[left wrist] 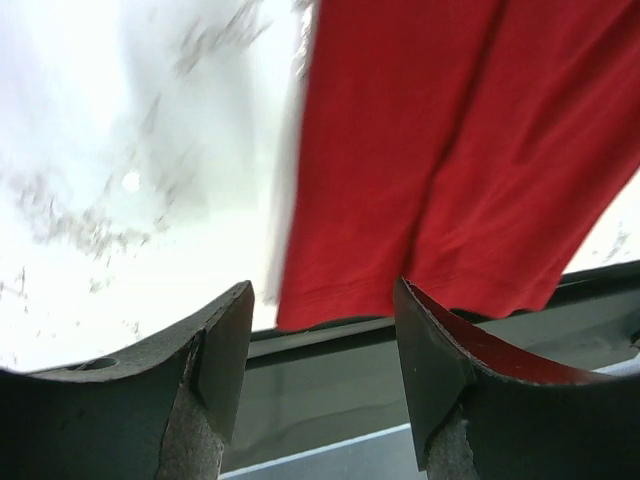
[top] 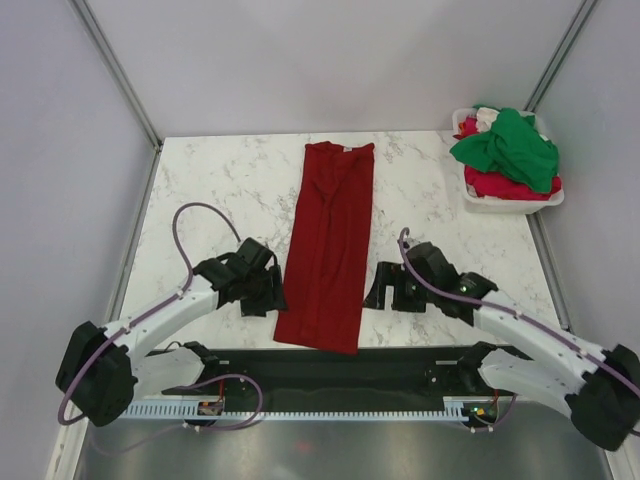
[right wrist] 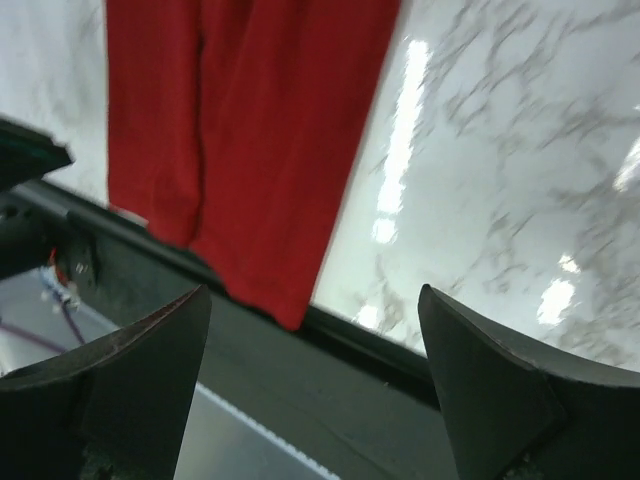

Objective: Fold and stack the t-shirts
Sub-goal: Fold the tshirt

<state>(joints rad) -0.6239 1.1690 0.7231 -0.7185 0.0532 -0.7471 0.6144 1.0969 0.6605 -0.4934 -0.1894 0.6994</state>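
A dark red t-shirt (top: pixel 328 240) lies folded lengthwise into a long strip down the middle of the marble table, its hem at the near edge. It also shows in the left wrist view (left wrist: pixel 440 150) and the right wrist view (right wrist: pixel 250 130). My left gripper (top: pixel 268 296) is open and empty, just left of the strip's near end; its jaws (left wrist: pixel 322 345) frame the hem corner. My right gripper (top: pixel 381 291) is open and empty, just right of the strip (right wrist: pixel 314 345). More t-shirts, bright green (top: pixel 510 145) and lighter red (top: pixel 505 187), sit piled in the basket.
A white plastic basket (top: pixel 480 203) stands at the table's far right corner. A black rail (top: pixel 340 368) runs along the near table edge between the arm bases. Grey walls enclose the table on three sides.
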